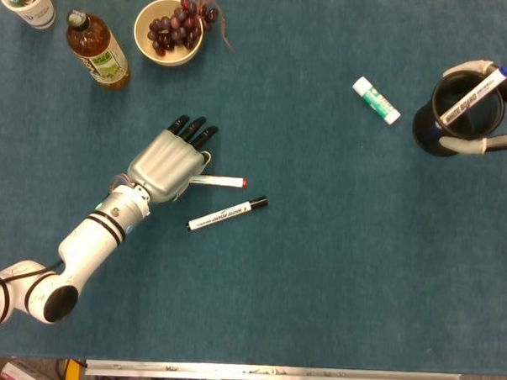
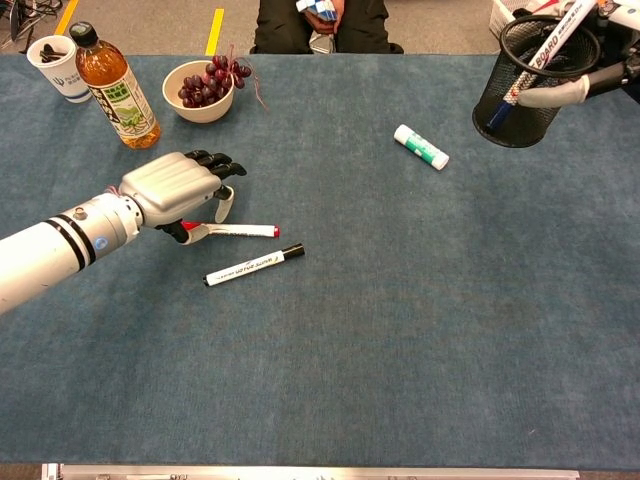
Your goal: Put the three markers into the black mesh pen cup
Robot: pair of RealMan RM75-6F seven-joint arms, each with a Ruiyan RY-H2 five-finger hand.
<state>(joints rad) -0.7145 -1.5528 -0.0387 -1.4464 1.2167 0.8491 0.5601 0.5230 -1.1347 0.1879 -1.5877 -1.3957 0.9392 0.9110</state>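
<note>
Blue felt tabletop (image 1: 334, 269), and your left hand (image 1: 166, 163) is parked flat over the cap end of the red marker (image 1: 220, 181), fingers stretched out and close together, nothing actually gripped that I can see. The black marker (image 1: 228, 214) lies just below it, angled, not touching. Over at the far right edge your right hand (image 2: 565, 90) has its fingers wrapped around the black mesh pen cup (image 2: 525, 75), and there's already a blue marker (image 2: 535, 55) leaning inside it. A white-and-green glue stick (image 1: 376, 99) sits between the two hands. Tea bottle (image 1: 95, 50), grape bowl (image 1: 169, 31) and paper cup (image 1: 28, 1) line the far-left corner.
</note>
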